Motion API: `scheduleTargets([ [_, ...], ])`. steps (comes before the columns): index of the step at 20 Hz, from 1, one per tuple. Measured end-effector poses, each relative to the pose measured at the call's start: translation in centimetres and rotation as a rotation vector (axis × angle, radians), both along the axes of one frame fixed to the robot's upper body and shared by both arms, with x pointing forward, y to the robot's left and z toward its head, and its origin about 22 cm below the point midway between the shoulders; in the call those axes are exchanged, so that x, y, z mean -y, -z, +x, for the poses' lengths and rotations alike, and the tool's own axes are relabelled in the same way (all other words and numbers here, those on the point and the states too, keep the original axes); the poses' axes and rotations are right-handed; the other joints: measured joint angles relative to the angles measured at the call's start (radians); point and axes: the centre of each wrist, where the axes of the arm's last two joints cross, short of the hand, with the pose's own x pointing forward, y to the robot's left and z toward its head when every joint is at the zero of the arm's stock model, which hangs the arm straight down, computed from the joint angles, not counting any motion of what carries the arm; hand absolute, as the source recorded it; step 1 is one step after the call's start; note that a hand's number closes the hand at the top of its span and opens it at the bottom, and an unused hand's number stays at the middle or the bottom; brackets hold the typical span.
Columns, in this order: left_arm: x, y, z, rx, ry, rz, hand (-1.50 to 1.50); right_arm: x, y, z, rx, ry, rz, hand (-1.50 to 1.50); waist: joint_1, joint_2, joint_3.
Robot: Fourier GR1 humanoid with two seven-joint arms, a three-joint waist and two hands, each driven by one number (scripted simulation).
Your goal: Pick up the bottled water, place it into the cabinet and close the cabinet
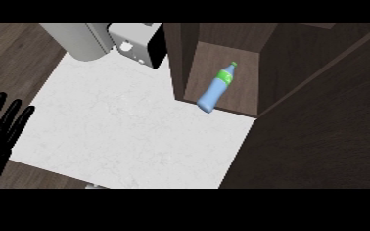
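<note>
- I see the counter (130, 127) first: a pale, marbled top that fills the middle and left of my head view, with dark wood-grain floor or surround showing past its left and lower edges.
- The cabinet (303, 103) is the next biggest thing, dark brown wood taking up the whole right side. Its door (311, 142) stands open, swung out toward me as a broad dark panel over the lower right, and the brown inner shelf (242, 80) is exposed between that door and the cabinet's left wall.
- At the top left stands a grey rounded appliance body (76, 41), and just beside it a white unit with a black side panel (137, 44); I cannot tell what either one is.
- The bottled water (218, 88) lies on its side inside the cabinet, on the shelf. It is a light blue bottle with a green label band and green cap; the cap end points up and away from me, deeper into the cabinet, and the base end reaches the shelf's front lip near the counter's edge. Nothing is touching it.
- My left hand (13, 122) shows only at the far left edge, black, with its fingers straight and spread, pointing up, holding nothing. It sits well apart from the bottle.
- My right hand does not show anywhere in this view.
</note>
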Motion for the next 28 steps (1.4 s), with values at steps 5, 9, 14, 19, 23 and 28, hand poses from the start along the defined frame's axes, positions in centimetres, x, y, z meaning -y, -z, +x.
scheduleTargets([
  [5, -0.3, -0.1, 0.1, 0.002, -0.004, -0.005, -1.5, 0.0, -0.1, 0.2, 0.008, -0.006, -0.004, 1.5, -0.001, 0.004, -0.002],
  [9, -0.5, -0.2, 0.2, 0.006, 0.0, -0.003, -1.5, 0.0, 0.0, 0.2, 0.001, -0.003, 0.003, 1.5, 0.005, 0.015, -0.003],
  [14, -0.4, -0.6, 0.5, 0.024, 0.023, -0.001, -1.5, 0.0, 0.3, 0.3, -0.018, -0.008, 0.026, 1.5, 0.036, 0.035, -0.002],
  [19, -0.4, -1.0, 0.9, 0.042, 0.037, 0.001, -1.5, -0.1, 0.6, 0.4, -0.054, 0.0, 0.059, 1.5, 0.048, 0.049, 0.003],
  [23, -0.5, -1.1, 1.1, 0.046, 0.039, 0.0, -1.5, -0.2, 0.7, 0.7, -0.059, 0.018, 0.07, 1.5, 0.048, 0.053, 0.004],
  [28, -0.6, -1.1, 1.2, 0.041, 0.042, 0.001, -1.5, -0.4, 0.1, 1.7, -0.011, 0.039, 0.042, 1.5, 0.051, 0.048, 0.004],
])
